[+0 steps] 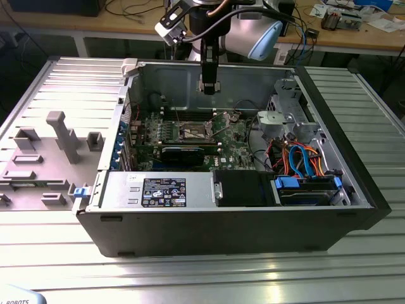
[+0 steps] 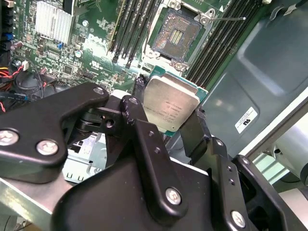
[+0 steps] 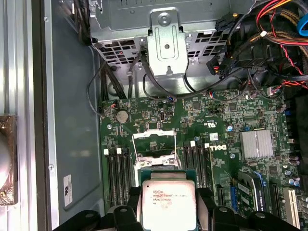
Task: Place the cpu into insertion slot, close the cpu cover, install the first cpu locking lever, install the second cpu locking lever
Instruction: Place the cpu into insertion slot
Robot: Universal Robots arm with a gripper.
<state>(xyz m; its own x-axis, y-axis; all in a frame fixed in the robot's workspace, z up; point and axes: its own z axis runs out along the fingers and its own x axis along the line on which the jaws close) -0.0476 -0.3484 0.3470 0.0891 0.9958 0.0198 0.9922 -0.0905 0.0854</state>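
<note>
Cpu is pinched in the pincer, held above the uncovered insertion slot.

Cameras: one off the arm, two at the wrist.

Exterior view stands back and high, looks down at a slant into the open computer case, green board and gripper in frame. First wrist view faces straight down on the board, fairly near; second wrist view looks obliquely past the black fingers, closer. Both wrist views share the chip between the fingers and the socket; all three share the board.
</note>
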